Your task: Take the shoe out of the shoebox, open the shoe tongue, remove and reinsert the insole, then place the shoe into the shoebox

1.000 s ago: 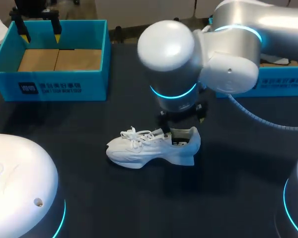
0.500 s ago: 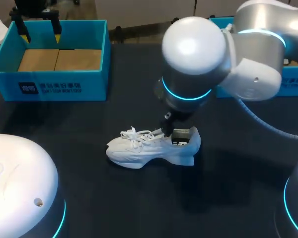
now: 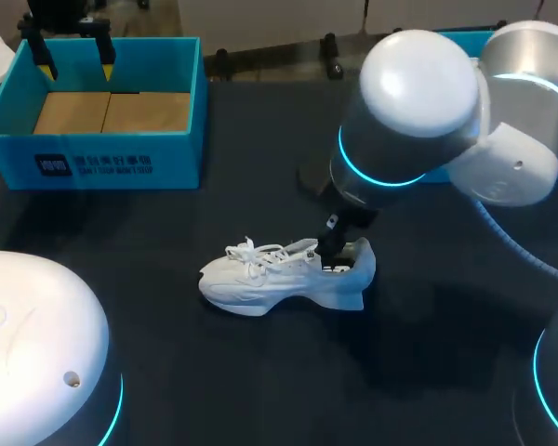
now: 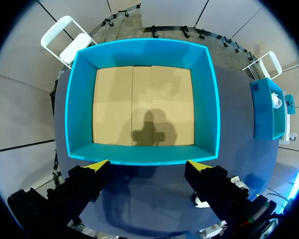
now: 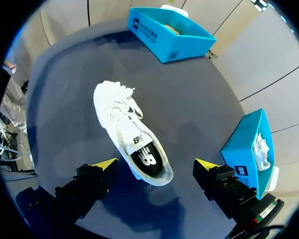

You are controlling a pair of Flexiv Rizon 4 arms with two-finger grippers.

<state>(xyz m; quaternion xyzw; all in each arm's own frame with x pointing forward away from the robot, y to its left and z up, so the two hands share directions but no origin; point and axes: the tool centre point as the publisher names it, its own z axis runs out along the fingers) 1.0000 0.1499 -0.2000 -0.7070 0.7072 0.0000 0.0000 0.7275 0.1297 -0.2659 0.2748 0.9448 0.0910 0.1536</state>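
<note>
A white lace-up shoe (image 3: 284, 274) lies on its sole mid-table, toe to the left. My right arm (image 3: 418, 102) leans over its heel and hides most of its own gripper in the head view. In the right wrist view the right gripper (image 5: 155, 164) is open above the heel of the shoe (image 5: 124, 127), touching nothing; the dark printed insole (image 5: 145, 157) shows inside. The blue shoebox (image 3: 167, 158) stands at the back left, nothing in it but its cardboard floor. My left gripper (image 4: 148, 165) is open, hanging above the near wall of the shoebox (image 4: 142, 154).
A second blue box (image 5: 249, 149) with another white shoe (image 5: 261, 144) in it stands at the table's right side, partly behind my right arm in the head view. Dark table surface (image 3: 167, 372) surrounds the shoe.
My right arm has swung to the right, its elbow moving away from above the shoe, while its gripper stays over the heel. The shoe and the left arm have not moved.
</note>
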